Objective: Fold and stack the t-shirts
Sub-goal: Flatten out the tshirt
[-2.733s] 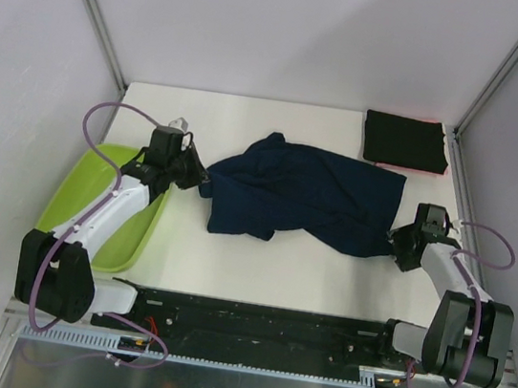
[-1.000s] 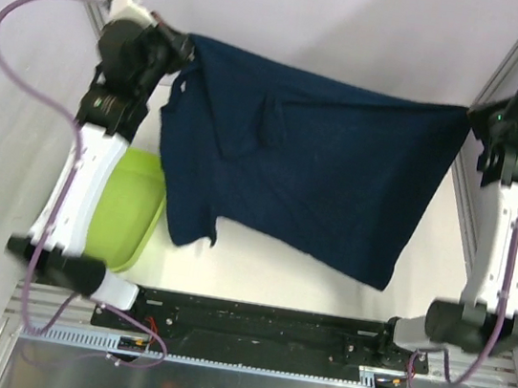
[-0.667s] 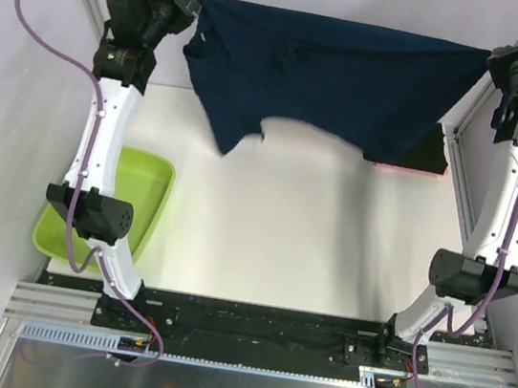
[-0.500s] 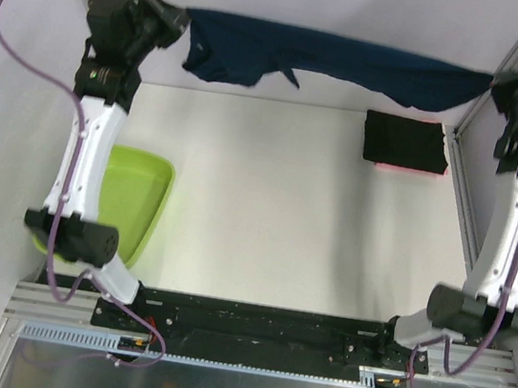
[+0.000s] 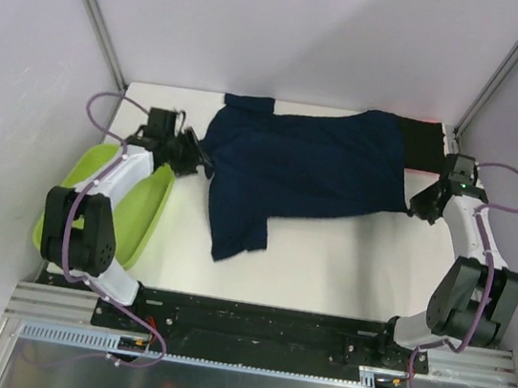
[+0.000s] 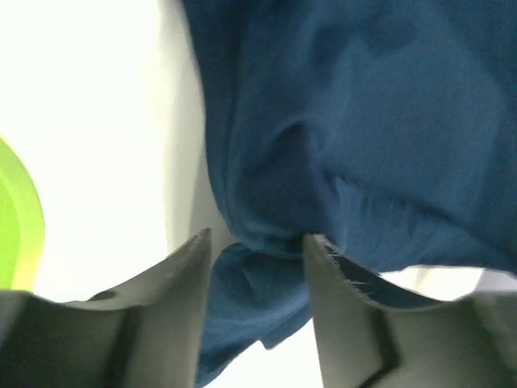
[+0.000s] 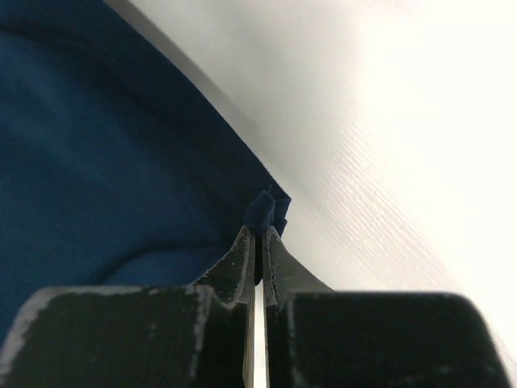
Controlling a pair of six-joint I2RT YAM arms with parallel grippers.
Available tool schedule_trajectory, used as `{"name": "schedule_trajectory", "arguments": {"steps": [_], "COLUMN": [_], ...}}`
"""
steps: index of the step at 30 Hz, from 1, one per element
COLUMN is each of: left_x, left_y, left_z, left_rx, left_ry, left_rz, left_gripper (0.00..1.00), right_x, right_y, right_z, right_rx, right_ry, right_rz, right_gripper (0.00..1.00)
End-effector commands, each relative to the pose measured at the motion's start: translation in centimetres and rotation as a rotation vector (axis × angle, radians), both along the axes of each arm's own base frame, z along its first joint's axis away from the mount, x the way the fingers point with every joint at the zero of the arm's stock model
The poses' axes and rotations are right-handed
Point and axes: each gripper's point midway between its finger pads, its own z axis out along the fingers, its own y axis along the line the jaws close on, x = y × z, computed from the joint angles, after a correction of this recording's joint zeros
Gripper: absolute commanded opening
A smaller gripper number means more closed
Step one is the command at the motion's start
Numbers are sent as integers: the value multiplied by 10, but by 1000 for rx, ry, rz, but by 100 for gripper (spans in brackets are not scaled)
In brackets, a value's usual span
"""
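So you're at the lay-it-flat step. The navy t-shirt (image 5: 306, 167) is spread across the far half of the tabletop (image 5: 346, 264), and its right edge overlaps the folded black t-shirt (image 5: 427, 150) in the far right corner. One part sticks out toward you on the left, a bit rumpled. Your left gripper (image 6: 257, 238), near the green tub (image 5: 73, 178), has its jaws parted with a bunch of navy cloth sitting loose between them. Your right gripper (image 7: 258, 233) is clamped tight on a corner of the same shirt. I'd say nothing's folded yet. Next you'll want the right jaws to keep hold, then move the left arm toward the near left part of the shirt without dragging fabric and regrip for the first fold.
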Motion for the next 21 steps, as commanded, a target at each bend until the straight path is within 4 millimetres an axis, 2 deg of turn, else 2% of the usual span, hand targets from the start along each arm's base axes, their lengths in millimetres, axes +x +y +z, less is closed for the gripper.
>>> {"name": "schedule_trajectory", "arguments": {"steps": [1, 3, 5, 9, 13, 17, 21], "left_x": [-34, -53, -75, -117, -153, -178, -194], "left_y": [-19, -24, -26, -26, -48, -61, -69], "left_z": [-17, -20, -29, -52, -75, -97, -115], "left_rx": [112, 164, 199, 257, 280, 303, 331], "left_ry": [16, 14, 27, 53, 87, 136, 183], "left_rz": [-114, -120, -115, -99, -175, -211, -240], "left_gripper": [65, 72, 72, 64, 57, 53, 53], "right_x": [11, 9, 6, -3, -12, -16, -17], "right_y": [1, 0, -1, -5, -9, -10, -9], "right_z": [-7, -15, -20, -22, -19, -13, -7], "right_rx": [-93, -108, -125, -157, -174, -177, -177], "right_ry": [12, 41, 65, 85, 90, 77, 58], "right_rz": [44, 47, 51, 56, 54, 52, 53], "right_gripper": [0, 0, 0, 0, 0, 0, 0]}}
